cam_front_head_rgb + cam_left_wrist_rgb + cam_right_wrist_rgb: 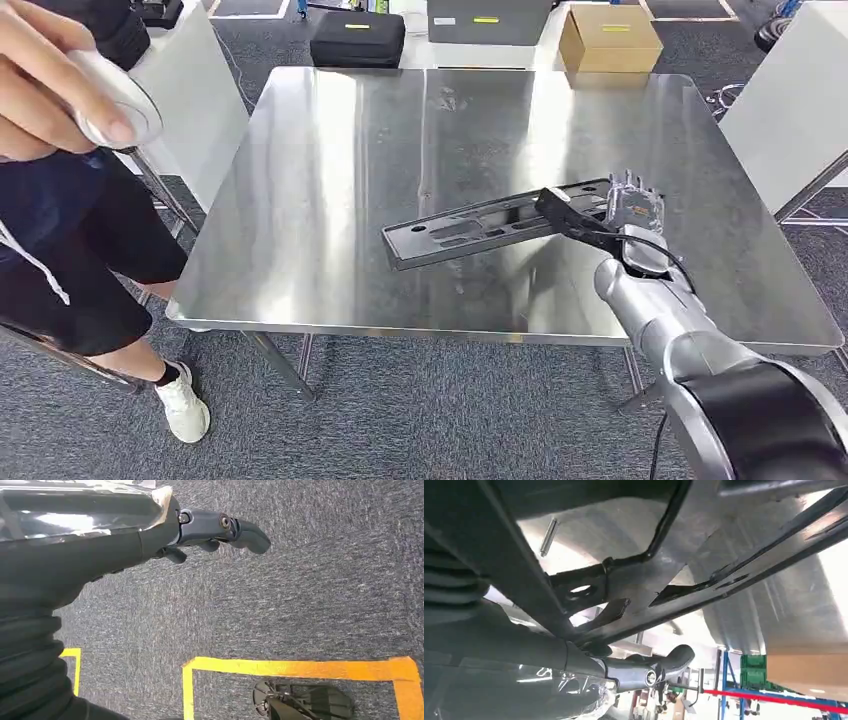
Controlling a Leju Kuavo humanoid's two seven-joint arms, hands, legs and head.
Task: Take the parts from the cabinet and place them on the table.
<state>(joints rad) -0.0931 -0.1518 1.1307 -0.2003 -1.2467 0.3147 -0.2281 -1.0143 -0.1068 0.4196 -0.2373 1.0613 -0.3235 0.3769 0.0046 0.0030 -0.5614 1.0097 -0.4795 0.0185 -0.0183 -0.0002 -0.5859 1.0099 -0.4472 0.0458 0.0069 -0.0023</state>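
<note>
A long black metal part [470, 228] with cut-out slots lies slantwise on the steel table [330, 150], right of the middle. My right hand [632, 212] grips the part's right end, near the table's right side. In the right wrist view the part [744, 575] runs close across the picture, with the thumb [649, 672] of that hand beneath it. My left hand [215, 530] hangs over grey carpet, its fingers loose and holding nothing.
A person [60, 230] stands at the table's left corner, with a hand [40, 90] holding a pale round object [115, 100] close to my head camera. Behind the table are a cardboard box [610, 38] and a black case [357, 38]. Yellow tape [300, 667] marks the floor.
</note>
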